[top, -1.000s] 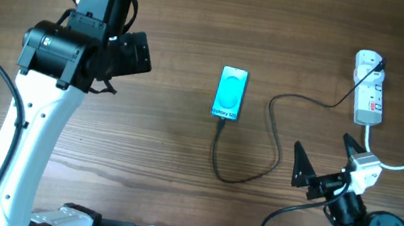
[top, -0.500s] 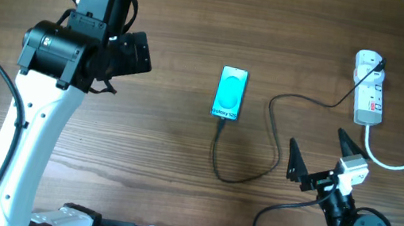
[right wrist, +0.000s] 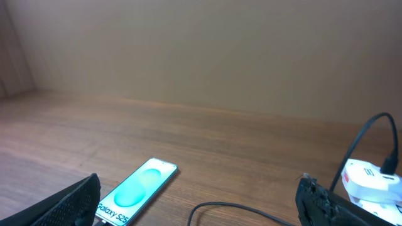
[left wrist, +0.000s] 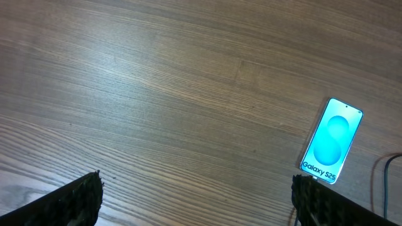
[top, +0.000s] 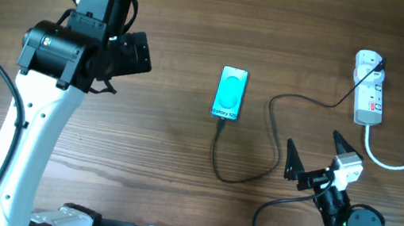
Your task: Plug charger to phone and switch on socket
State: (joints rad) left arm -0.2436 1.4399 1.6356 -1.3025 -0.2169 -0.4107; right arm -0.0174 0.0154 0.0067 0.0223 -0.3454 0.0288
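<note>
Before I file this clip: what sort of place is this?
Probably a robot test bench, lab or workshop: a wood-grain table with a left arm and right arm based at its near edge, a plain beige wall behind, and a phone, charger and socket laid out.

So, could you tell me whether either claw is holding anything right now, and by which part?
Nothing is held: the left claw and the right claw are both open and empty.
</note>
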